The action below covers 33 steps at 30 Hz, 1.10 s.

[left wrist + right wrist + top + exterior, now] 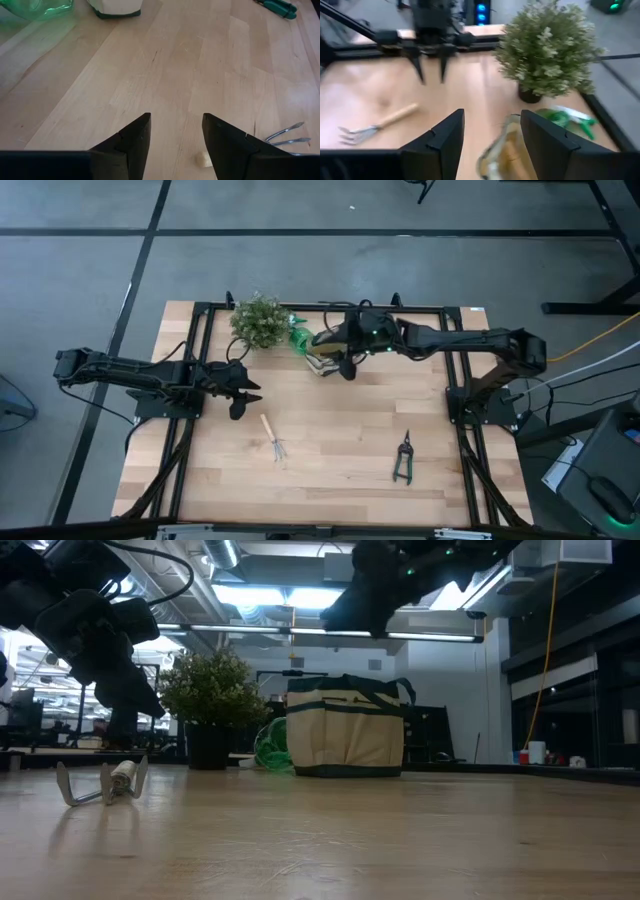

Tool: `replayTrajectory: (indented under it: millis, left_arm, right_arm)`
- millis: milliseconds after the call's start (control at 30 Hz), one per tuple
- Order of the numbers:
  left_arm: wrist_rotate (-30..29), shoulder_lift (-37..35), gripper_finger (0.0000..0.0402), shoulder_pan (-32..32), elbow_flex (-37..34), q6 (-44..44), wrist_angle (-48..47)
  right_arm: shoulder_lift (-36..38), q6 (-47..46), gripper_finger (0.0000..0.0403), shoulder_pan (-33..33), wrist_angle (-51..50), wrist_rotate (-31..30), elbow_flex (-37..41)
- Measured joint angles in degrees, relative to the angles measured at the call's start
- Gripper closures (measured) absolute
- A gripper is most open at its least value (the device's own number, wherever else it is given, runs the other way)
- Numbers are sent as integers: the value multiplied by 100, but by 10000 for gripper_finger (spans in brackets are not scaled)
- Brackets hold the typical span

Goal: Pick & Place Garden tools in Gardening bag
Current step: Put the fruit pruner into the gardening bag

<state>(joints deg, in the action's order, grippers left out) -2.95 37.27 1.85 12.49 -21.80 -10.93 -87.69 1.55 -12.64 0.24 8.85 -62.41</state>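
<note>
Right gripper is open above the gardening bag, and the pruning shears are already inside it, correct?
Not quite. The right gripper is open above the gardening bag, but the pruning shears are not inside it. The high view shows them lying on the bare table, near its front right, well apart from the bag.

Bright ceiling strip lights point(250, 595) glare overhead; the table point(330, 450) is evenly lit, and the right wrist view smears with blur.
</note>
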Motion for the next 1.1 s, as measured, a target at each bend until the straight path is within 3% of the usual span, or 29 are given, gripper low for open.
replayTrajectory:
  millis: [267,600,1100]
  left_arm:
    - [1,0,227,-1,-2,0,1]
    - [0,0,228,-1,-2,0,0]
    - [-1,1,226,0,0,0,1]
  right_arm:
    - [580,-833,204,50,-1084,621,-2]
    - [1250,-1253,204,412,-2269,641,0]
    - [1301,-2067,204,1141,-3507,624,0]
